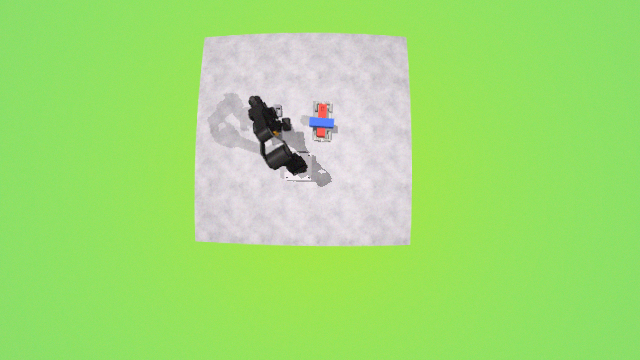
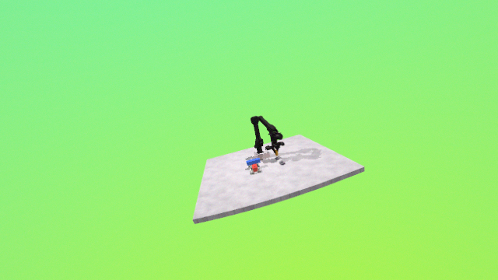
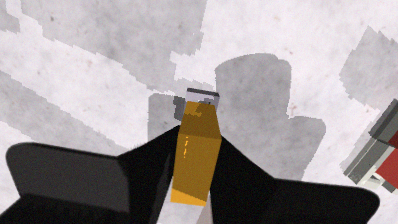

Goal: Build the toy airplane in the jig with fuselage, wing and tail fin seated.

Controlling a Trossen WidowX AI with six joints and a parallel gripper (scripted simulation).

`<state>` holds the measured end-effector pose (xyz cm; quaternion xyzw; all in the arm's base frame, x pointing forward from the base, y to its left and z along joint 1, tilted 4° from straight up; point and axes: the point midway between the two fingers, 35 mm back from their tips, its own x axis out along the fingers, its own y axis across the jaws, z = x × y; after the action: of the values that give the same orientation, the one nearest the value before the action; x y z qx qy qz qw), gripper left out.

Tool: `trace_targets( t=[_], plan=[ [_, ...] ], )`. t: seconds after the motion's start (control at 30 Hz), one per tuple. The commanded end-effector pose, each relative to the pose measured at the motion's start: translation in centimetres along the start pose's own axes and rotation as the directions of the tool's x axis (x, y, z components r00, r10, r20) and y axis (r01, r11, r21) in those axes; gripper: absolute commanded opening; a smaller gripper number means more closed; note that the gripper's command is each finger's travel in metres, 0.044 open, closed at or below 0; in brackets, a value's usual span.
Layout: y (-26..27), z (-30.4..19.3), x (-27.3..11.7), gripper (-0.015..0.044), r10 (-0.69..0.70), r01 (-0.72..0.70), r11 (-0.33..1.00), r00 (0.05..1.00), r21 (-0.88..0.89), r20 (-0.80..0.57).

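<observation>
Tabletop (image 1: 360, 200) (image 2: 233, 202) (image 3: 320, 20): one, mottled pale grey, four-cornered.

Arm (image 1: 276, 156) (image 2: 256, 130): one, black, bent. Stands on a pale base plate (image 1: 291, 177), nearer the lower edge than the upper in the top view, and reaches toward the upper left corner.

Gripper (image 1: 276, 131) (image 2: 276, 151) (image 3: 196, 134): one, black, closed on the tail fin, pointing down at the tabletop between the left edge and the cradle.

Tail fin (image 1: 275, 133) (image 2: 276, 152) (image 3: 200, 165): one, orange, narrow. Clamped between the fingers, apart from the fuselage. Its clearance above the tabletop cannot be told.

Cradle (image 1: 315, 138) (image 2: 251, 172) (image 3: 356, 170): one, grey, nearer the right edge than the left in the top view, its length running between the upper and lower edges.

Fuselage (image 1: 321, 132) (image 2: 254, 168) (image 3: 391, 167): one, red, lengthwise in the cradle.

Wing (image 1: 321, 122) (image 2: 253, 161): one, blue, crosswise over the fuselage, its ends toward the left and right edges. The fit of its tab is hidden.

Small grey block (image 1: 278, 110) (image 2: 282, 162): one, between the arm and the cradle, on the upper-edge side of the gripper in the top view.
</observation>
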<state>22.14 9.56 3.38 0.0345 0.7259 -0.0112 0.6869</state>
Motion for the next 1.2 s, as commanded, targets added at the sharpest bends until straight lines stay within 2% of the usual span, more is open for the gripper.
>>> trace_targets(
  t=[0.0,0.83,1.17],
  plan=[
    [0.1,0.3,-1.4,0.0,0.006,-0.006,1.0,1.0,0.0,0.013],
    [-0.4,-0.5,-9.2,0.0,0.01,-0.01,1.0,1.0,0.018,0.013],
    [-1.0,0.1,-9.3,0.0,0.009,-0.01,1.0,1.0,0.028,0.012]
  ],
)
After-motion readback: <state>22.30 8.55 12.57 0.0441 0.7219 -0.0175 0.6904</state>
